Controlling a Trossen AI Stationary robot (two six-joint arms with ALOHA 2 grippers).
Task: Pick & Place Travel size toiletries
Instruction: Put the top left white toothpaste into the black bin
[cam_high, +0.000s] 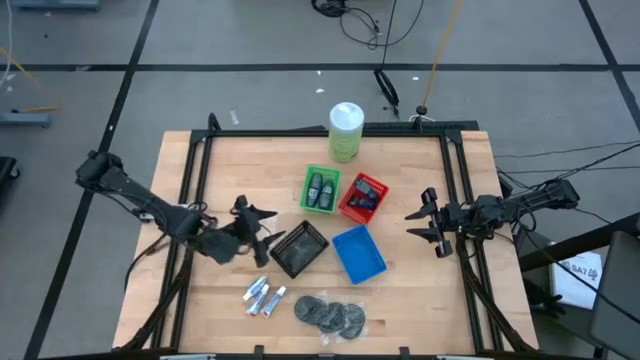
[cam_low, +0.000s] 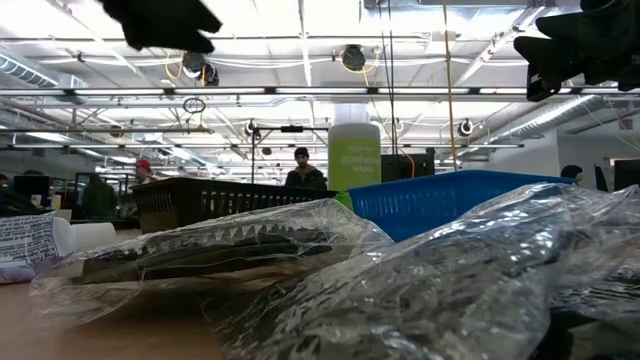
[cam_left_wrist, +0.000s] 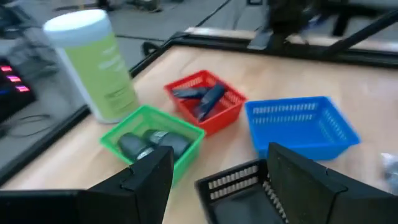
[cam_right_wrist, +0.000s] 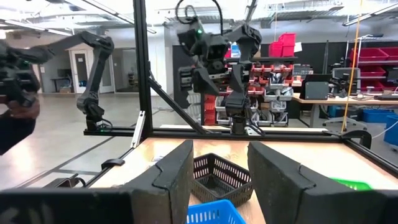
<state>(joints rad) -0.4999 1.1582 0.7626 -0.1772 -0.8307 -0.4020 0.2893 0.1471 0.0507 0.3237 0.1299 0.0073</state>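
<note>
Toiletries lay about the worktop while both hands hung empty. The left hand hovered with its fingers spread, just beside the black tray on that tray's left. The right hand waited near the worktop's right edge, well apart from the trays, its fingers parted around nothing. Nearest the left hand, three small white tubes lay side by side on the bare wood in front of the black tray. To their right, three grey round discs in crinkled clear wrap sat in a touching row near the front edge. Farther back, two dark grey oval bottles rested in the green tray, and the navy flat packs lay in the red tray. The blue tray stood between the discs and the red tray. A pale-green canister stood upright behind the green tray.
</note>
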